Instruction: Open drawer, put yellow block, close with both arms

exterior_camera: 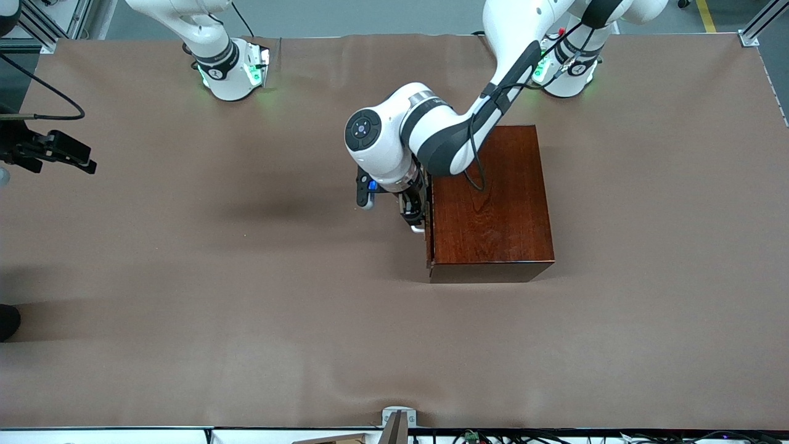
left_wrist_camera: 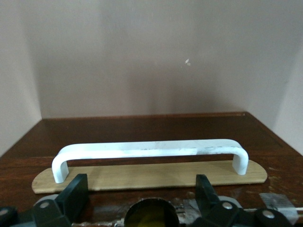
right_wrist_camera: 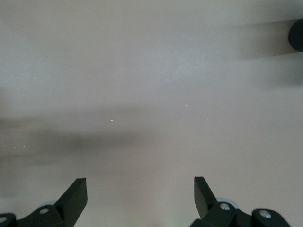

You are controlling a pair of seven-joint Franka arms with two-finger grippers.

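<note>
Front view: left gripper (exterior_camera: 416, 217) at drawer (exterior_camera: 429, 228) front of wooden box (exterior_camera: 490, 203); drawer shut flush, handle mostly hidden by gripper.
Left wrist view: fingers (left_wrist_camera: 75, 194) spread wide, white handle (left_wrist_camera: 151, 150) just ahead, untouched.
Right wrist view: right gripper (right_wrist_camera: 140, 194) spread open, empty, over bare table (right_wrist_camera: 151, 85); arm waits.

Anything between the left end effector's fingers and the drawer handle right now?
Nothing. In the left wrist view the left end effector is open just short of the white handle, with only the handle's light wooden plate and the drawer's dark front showing in the gap.
</note>
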